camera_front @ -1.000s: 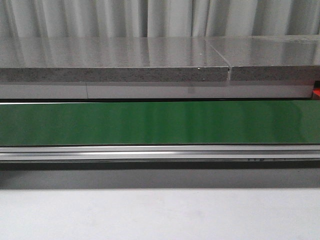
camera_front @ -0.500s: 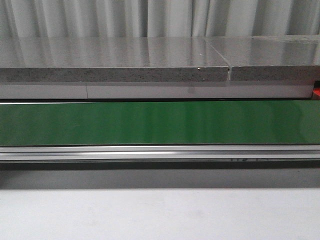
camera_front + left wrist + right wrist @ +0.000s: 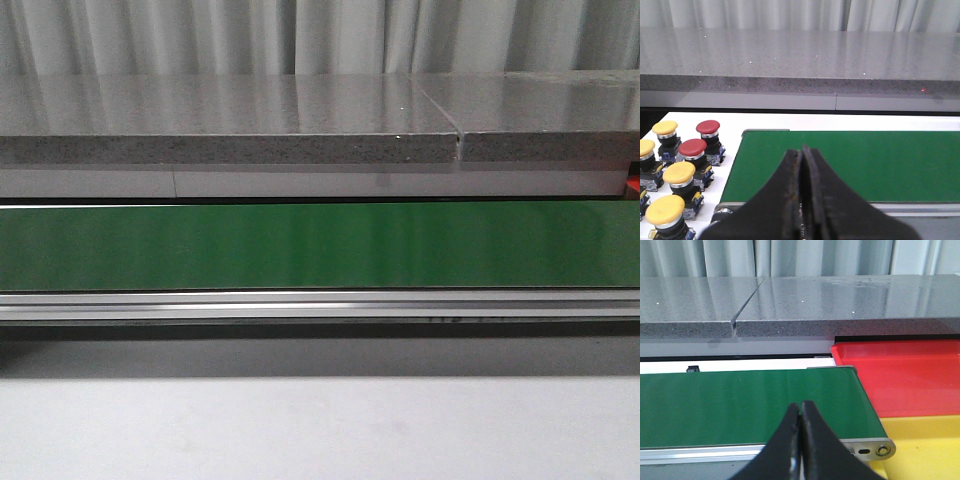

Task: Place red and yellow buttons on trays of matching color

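In the front view we see a green conveyor belt [image 3: 320, 245] running across the frame, with an aluminium rail [image 3: 320, 305] along its near edge and a grey speckled stone counter [image 3: 230, 120] behind it. A white table surface [image 3: 320, 430] fills the foreground. Neither arm nor any button shows here.

In the left wrist view we find the left gripper [image 3: 801, 200] with its 2 black fingers pressed together, nothing between them, hanging over the near edge of the green belt [image 3: 850, 165]. Beside the end of the belt, on a white surface [image 3: 730, 122], stands a cluster of push buttons: 2 red buttons [image 3: 708, 127] [image 3: 692, 147] and 4 yellow buttons [image 3: 665, 128] [image 3: 679, 172] [image 3: 661, 210] [image 3: 645, 148], all upright on black bases, close to one another.

In the right wrist view the right gripper [image 3: 801, 445] is likewise closed and empty, above the belt [image 3: 750, 407] near its roller end. Just past that end lie the red tray [image 3: 900, 375] and, nearer to the gripper, the yellow tray [image 3: 925, 445], touching edge to edge. We see no buttons on either tray.
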